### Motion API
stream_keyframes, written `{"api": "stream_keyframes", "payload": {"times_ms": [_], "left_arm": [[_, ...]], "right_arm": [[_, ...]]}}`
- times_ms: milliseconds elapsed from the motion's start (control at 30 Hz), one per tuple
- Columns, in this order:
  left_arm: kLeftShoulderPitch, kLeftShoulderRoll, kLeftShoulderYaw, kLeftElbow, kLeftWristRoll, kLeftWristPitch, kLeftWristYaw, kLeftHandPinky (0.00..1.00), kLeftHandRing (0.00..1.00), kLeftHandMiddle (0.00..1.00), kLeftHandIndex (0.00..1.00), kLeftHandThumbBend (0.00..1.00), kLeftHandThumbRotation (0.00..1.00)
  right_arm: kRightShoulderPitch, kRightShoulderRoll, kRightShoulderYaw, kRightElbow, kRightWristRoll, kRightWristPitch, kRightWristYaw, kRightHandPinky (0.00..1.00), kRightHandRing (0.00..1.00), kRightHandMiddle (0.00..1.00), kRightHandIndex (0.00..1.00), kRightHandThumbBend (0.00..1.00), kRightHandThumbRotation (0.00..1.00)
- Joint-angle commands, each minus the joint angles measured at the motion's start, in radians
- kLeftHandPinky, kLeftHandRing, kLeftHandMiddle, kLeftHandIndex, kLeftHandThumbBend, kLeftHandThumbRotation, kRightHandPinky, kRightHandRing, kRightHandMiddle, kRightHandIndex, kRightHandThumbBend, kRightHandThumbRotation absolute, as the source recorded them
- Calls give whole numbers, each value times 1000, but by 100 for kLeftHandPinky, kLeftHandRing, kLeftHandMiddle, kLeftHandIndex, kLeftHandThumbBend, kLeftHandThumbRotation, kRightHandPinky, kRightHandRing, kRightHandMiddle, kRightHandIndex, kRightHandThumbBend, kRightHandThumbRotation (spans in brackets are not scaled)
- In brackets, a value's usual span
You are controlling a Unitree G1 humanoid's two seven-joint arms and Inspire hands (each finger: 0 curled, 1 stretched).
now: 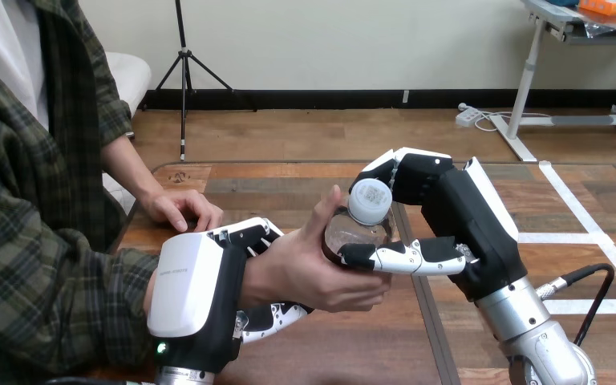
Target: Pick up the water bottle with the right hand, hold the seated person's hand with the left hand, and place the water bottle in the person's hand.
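While the person's other hand [180, 210] rests on the wooden table [289, 180], well apart, the water bottle [362, 223] sits tilted against the palm of the person's hand [313, 273]. The right hand [457, 216] has fingers and thumb curled round the bottle. The left hand [196, 290] is curled round that wrist.

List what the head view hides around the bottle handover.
1. Water bottle: head view, lower body hidden by the person's hand and the thumb of the right hand.
2. Left hand: head view, its palm hidden by its own white back shell.
3. Right arm: head view, cut off by the bottom edge.
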Motion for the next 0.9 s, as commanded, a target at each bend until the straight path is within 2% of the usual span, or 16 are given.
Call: {"api": "stream_keyframes", "payload": {"times_ms": [0,867], "left_arm": [[-61,-35,-16,-32,-18,-10,12,24,30,36,41,79,0],[-65,-30,-14,-31,-16,-11,13,24,30,37,41,79,0]], "right_arm": [[-34,11,8,-69,34,-12,11,37,38,43,47,73,0],[-49,19,6,-60,49,-11,25,37,39,43,47,72,0]]}}
